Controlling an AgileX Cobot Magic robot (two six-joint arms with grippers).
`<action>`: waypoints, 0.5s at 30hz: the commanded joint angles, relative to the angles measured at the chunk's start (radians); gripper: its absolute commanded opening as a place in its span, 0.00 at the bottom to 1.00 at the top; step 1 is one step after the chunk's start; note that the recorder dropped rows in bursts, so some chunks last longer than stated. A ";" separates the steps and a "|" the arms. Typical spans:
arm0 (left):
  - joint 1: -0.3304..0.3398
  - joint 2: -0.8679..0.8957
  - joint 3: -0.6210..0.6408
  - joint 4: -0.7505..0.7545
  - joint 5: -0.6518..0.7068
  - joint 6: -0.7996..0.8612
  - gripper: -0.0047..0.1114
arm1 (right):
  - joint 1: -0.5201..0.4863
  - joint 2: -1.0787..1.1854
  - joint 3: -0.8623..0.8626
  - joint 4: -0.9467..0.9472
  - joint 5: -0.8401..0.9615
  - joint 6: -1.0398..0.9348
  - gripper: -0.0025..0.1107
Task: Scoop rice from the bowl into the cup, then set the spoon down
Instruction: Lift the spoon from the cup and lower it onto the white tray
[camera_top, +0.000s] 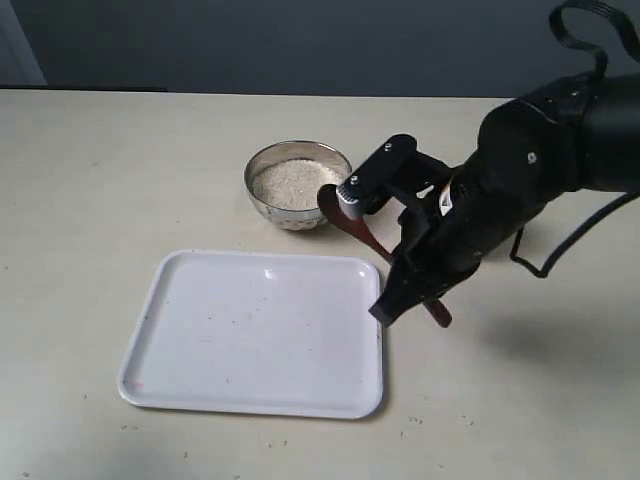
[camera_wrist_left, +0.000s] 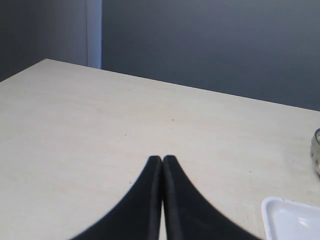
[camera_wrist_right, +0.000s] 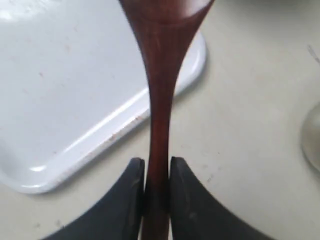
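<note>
A white tray (camera_top: 200, 340) lies across the lower left and centre of the exterior view, on a pale table (camera_top: 90, 180). Just above the tray's upper right corner, at mid-frame, stands the bowl (camera_top: 258, 180), with the rice (camera_top: 290, 183) in a pale heap filling most of it.

Right of the bowl, the spoon (camera_top: 367, 237) slants from upper left to lower right. Its oval end overlaps the bowl's right side, though the view does not show whether the two touch. Its handle passes the tray's corner and ends at lower right of centre.

The black right arm fills the right of the frame. The right gripper (camera_wrist_right: 157, 167) is clamped on the spoon's handle, one finger on each side, with the handle filling the narrow gap. In the right wrist view the spoon runs straight up the frame, over the tray's rounded corner.

In the left wrist view the left gripper (camera_wrist_left: 162, 161) hangs over bare table at bottom centre, its fingers pressed together with nothing between them.
</note>
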 joint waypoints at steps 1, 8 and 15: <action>-0.007 -0.005 -0.002 0.006 -0.011 -0.003 0.04 | 0.012 0.053 -0.065 0.076 0.013 -0.100 0.02; -0.007 -0.005 -0.002 0.006 -0.011 -0.003 0.04 | 0.148 0.235 -0.260 0.060 0.105 -0.108 0.02; -0.007 -0.005 -0.002 0.006 -0.011 -0.003 0.04 | 0.246 0.364 -0.314 0.012 0.129 -0.108 0.02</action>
